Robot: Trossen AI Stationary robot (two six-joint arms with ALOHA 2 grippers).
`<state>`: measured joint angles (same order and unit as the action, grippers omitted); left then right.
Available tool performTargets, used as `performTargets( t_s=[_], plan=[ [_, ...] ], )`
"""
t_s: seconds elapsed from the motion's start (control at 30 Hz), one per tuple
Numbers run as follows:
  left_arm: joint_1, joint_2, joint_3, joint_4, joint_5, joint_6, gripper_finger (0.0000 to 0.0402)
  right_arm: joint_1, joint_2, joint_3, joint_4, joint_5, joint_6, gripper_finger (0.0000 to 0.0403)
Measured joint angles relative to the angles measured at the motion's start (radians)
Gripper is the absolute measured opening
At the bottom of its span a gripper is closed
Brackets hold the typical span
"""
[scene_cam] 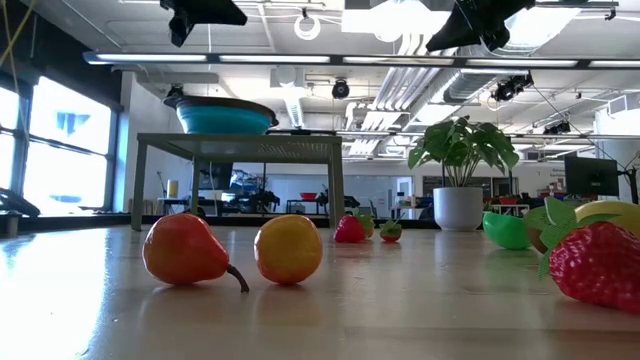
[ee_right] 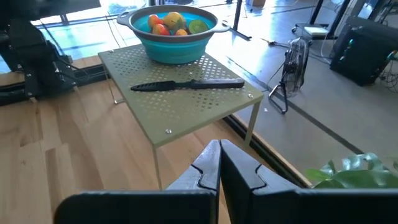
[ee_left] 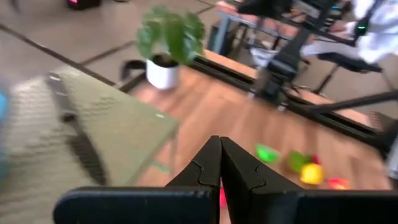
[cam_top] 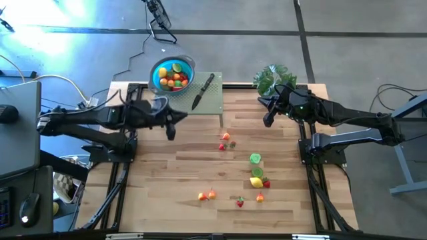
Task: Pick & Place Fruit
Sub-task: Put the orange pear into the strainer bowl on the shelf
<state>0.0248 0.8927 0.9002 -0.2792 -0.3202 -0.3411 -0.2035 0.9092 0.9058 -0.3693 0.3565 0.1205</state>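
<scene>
The wooden table [cam_top: 200,167] carries everything, with the two dark arms reaching in from its sides. At its far edge stands a small perforated green stand [ee_right: 180,99] on thin legs. On the stand's far end sits the blue bowl [ee_right: 171,43], a collapsible colander with a dark rim. It holds a heap of fruit [ee_right: 171,23]: orange, red, yellow and green pieces show above the rim. Just beside the bowl, lying flat on the stand, is a black-handled knife [ee_right: 186,85].

A potted plant [cam_top: 272,78] with broad green leaves in a white pot stands at the table's far right corner, near the right arm.

The left gripper [cam_top: 171,127] hangs above the table just in front of the stand's left side, its two fingers pressed together with nothing between them. The right gripper [cam_top: 268,119] hangs above the table near the plant, its fingers likewise closed and empty.

The rest of the fruit lies loose on the bare wood, well apart from the bowl. Three reddish pieces [cam_top: 225,141] lie near the middle. Further forward on the right are two green halves [cam_top: 255,159], a yellow lemon [cam_top: 255,181] and a strawberry [cam_top: 266,183] touching it. Near the front edge lie a pear and an orange [cam_top: 207,195] side by side, then two small red pieces [cam_top: 240,201] to their right.
</scene>
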Motion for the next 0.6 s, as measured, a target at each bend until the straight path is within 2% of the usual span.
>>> performTargets(
  t_s=[0.23, 0.43, 0.6],
  plan=[
    [-0.157, 0.043, -0.009, -0.012, -0.014, -0.133, 0.0001, 0.001, 0.0, 0.0, 0.004, -0.052, 0.019, 0.0002],
    [-0.282, 0.09, -0.008, -0.007, -0.129, -0.221, 0.0001, 0.001, 0.0, 0.0, 0.003, -0.053, 0.044, 0.0002],
    [-0.363, 0.133, -0.008, -0.009, -0.159, -0.293, 0.0001, 0.001, 0.0, 0.0, 0.0, -0.053, 0.044, 0.0002]
  ],
)
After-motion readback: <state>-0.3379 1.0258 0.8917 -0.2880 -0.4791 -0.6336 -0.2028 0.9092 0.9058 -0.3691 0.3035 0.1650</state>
